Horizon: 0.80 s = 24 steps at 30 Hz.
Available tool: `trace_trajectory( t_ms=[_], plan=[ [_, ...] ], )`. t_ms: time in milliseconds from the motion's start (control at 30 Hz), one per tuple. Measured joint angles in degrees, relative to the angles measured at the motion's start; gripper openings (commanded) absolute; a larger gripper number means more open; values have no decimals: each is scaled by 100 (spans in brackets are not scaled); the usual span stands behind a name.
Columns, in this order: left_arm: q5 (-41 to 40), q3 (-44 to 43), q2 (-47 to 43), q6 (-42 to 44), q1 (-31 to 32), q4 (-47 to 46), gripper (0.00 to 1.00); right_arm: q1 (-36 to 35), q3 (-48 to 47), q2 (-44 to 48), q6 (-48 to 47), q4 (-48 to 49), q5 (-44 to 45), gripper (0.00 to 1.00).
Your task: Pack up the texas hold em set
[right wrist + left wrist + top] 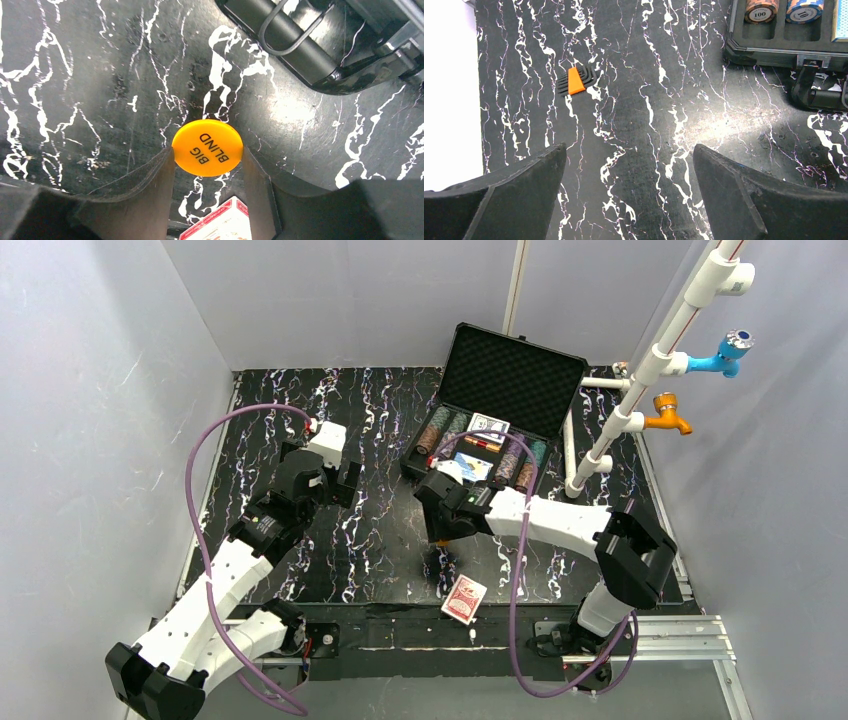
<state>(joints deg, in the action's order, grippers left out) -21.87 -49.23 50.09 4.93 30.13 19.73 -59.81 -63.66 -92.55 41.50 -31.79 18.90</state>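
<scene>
1. Pinching an orange disc [207, 147] marked BIG BLIND by its rim, the right end effector [207, 154] stands half closed. One finger presses against each side of the disc, near the carrying handle [300, 50] of the case [515, 375]. Whether the disc rests on the desk [380, 540] or hangs just above it cannot be told from these views.
2. Left of the case, the left end effector [628, 150] hangs over bare desk with its fingers spread wide and nothing between them. A small orange-and-black piece [576, 81] lies on the desk beyond it.
3. At the far side of the desk the black case stands open, its foam-lined lid upright. Rows of chips [432, 435] already fill the slots at the left and right of its tray, and a blue deck [488, 425] lies in the middle section between them.
4. Outside the case, a red deck [464, 598] lies alone at the near edge of the desk, well apart from the tray.
5. By the look of things the packing is well past halfway. The chips are stowed, while the disc, the red deck and the closing of the lid appear to remain. The disc seems the step in hand, and it needs carrying far and slightly right to the tray's middle section.
</scene>
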Motion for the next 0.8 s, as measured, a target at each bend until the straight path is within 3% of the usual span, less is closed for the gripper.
trace_trajectory(
  t_ms=[367,800],
  plan=[
    [0,0,0,0,0,0,98,170,-715,-7,-341,-269,31,41],
    [0,0,-2,0,0,0,98,1064,-1733,-525,-918,-761,-70,41]
  ],
)
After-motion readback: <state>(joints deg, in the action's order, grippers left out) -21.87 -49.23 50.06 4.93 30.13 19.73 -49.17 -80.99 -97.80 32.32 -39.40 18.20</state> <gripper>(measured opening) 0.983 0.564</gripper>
